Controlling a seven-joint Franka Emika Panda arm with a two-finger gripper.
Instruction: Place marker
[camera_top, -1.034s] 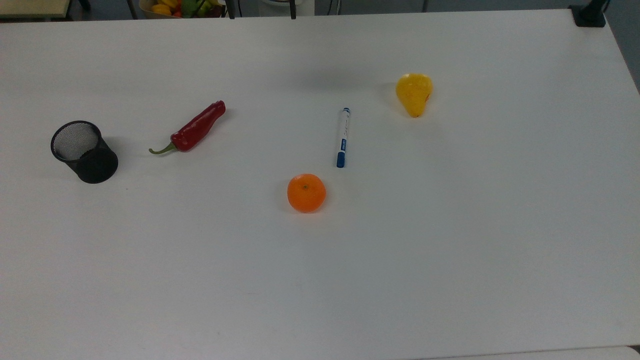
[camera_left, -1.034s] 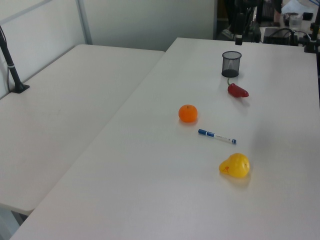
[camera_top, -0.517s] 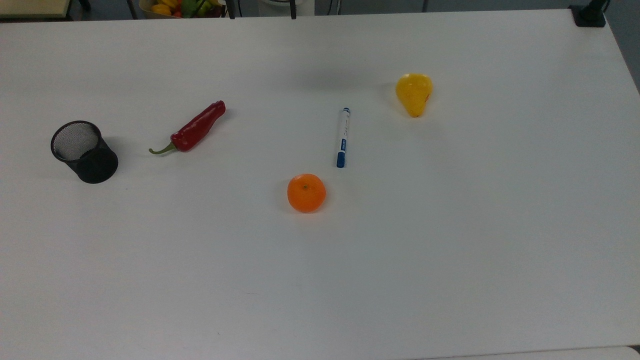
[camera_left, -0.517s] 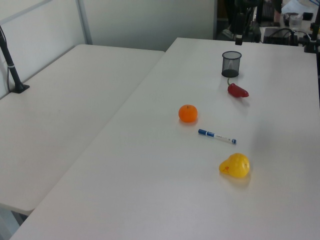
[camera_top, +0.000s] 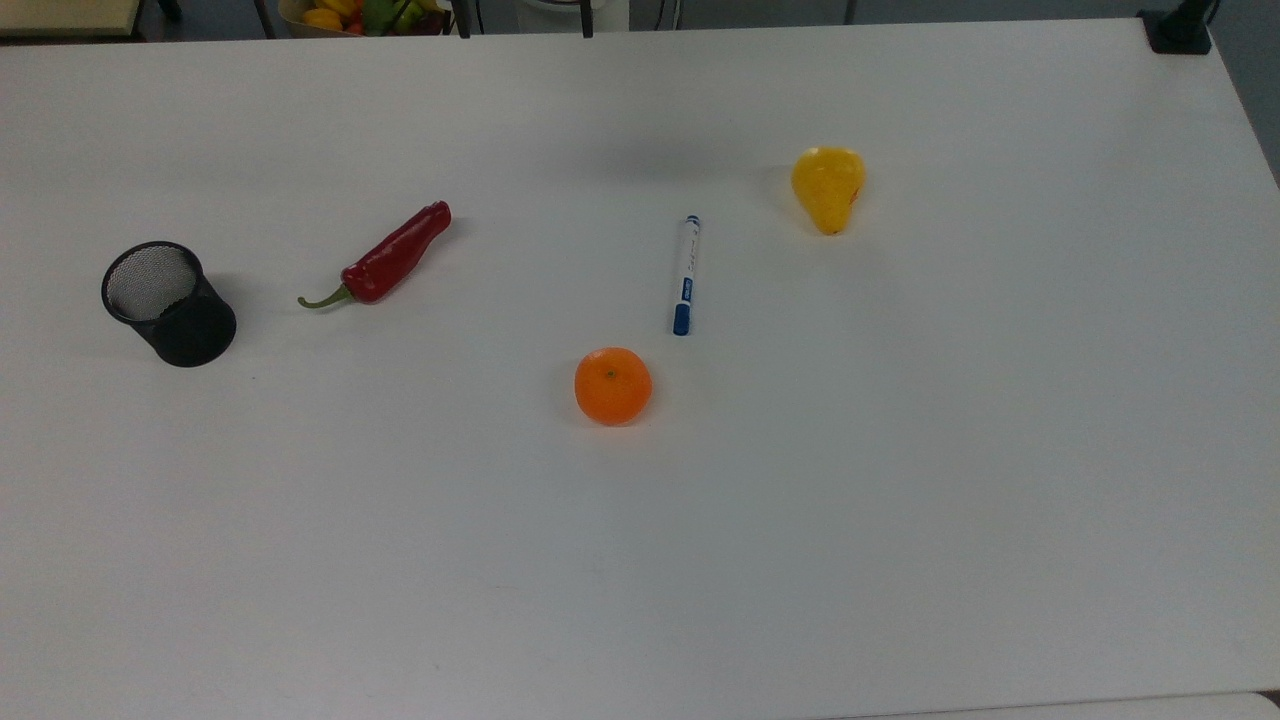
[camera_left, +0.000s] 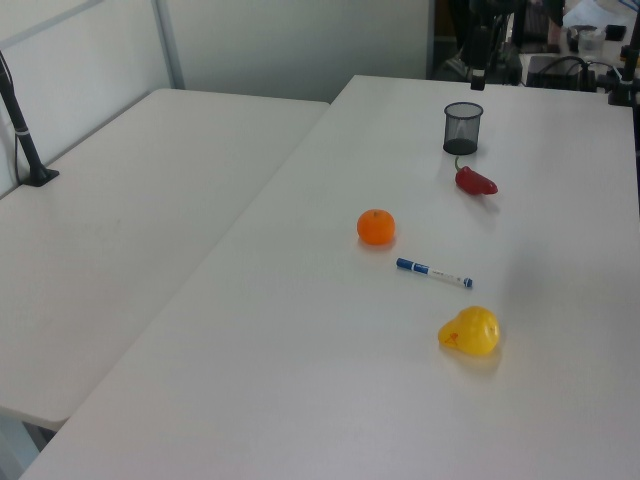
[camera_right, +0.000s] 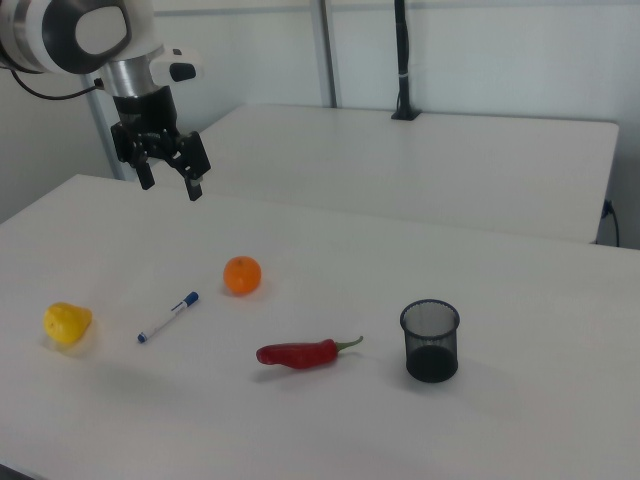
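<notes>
mesh cup (camera_top: 168, 303) | chili (camera_top: 388, 256) | orange (camera_top: 612, 386) | pear (camera_top: 828, 187)

In the top view, a basket of fruit (camera_top: 362, 15) behind the table (camera_top: 900, 500) is cut by the upper edge. In the right view, the robot arm (camera_right: 75, 30) above the gripper (camera_right: 169, 183) is cut too

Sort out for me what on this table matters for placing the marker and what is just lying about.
Belongs to the job:
marker, lying flat on the table
pincer, open, high above the table
mesh cup, upright, probably the destination

Just lying about:
red chili
orange
yellow pear
</notes>
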